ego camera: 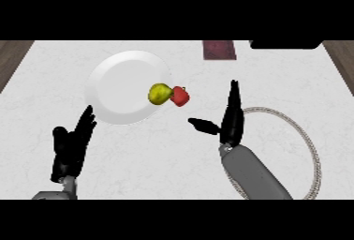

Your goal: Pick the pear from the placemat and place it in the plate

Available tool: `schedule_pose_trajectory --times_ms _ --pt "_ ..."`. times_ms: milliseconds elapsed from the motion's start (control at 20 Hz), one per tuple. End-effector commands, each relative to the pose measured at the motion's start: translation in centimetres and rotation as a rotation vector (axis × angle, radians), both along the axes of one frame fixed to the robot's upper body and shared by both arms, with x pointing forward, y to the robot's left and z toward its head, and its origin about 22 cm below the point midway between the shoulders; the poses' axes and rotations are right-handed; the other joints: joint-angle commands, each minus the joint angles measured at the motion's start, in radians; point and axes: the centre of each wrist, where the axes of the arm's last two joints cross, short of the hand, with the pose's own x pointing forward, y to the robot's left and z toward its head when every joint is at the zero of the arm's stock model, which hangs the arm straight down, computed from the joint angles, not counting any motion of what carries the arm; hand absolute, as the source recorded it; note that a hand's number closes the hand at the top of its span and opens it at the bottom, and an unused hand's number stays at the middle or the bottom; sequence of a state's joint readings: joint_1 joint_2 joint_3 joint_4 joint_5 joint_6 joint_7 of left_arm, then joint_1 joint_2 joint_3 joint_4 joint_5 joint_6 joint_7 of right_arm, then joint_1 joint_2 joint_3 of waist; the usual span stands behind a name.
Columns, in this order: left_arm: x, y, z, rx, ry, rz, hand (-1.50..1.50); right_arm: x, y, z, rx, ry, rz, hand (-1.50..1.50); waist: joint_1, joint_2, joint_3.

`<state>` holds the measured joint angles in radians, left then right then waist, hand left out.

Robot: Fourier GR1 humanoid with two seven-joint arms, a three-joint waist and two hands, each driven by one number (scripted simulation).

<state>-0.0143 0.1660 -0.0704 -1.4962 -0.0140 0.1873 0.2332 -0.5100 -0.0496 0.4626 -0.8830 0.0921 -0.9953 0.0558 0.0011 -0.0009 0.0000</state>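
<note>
Yellow-green pear (159, 93) sits at the right rim of the round white plate (117, 89), touching a small red fruit (180, 95) just off the rim; placement looks done. Right hand (231, 117) hangs beside the plate, fingers straight, pressed together, thumb spread wide, holding nothing: likely just released. Pale ring-edged round placemat (307, 140) lies on the white marbled bench (173, 159). Left hand (72, 143) rests open at lower left.

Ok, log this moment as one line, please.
pear: on plate rim, touching red item | right hand: open, apart | left hand: open, resting | placemat: right
</note>
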Motion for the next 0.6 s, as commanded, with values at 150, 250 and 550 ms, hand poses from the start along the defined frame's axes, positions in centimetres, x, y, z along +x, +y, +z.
schedule_pose_trajectory --times_ms 150,250,550 --pt "0.5 1.3 -0.4 0.005 -0.004 0.005 0.00 -0.5 -1.8 -0.4 -0.007 -0.029 -0.079 -1.50 0.001 0.001 0.000" --pt "-0.1 -0.4 0.8 0.011 0.008 0.012 0.00 -0.2 -2.2 0.8 -0.012 -0.004 -0.122 -1.50 0.000 -0.002 0.000" --pt "0.1 -0.3 -0.7 0.007 0.003 -0.009 0.00 -1.8 -4.7 -0.4 -0.028 0.002 -0.149 -1.50 0.000 0.000 0.000"
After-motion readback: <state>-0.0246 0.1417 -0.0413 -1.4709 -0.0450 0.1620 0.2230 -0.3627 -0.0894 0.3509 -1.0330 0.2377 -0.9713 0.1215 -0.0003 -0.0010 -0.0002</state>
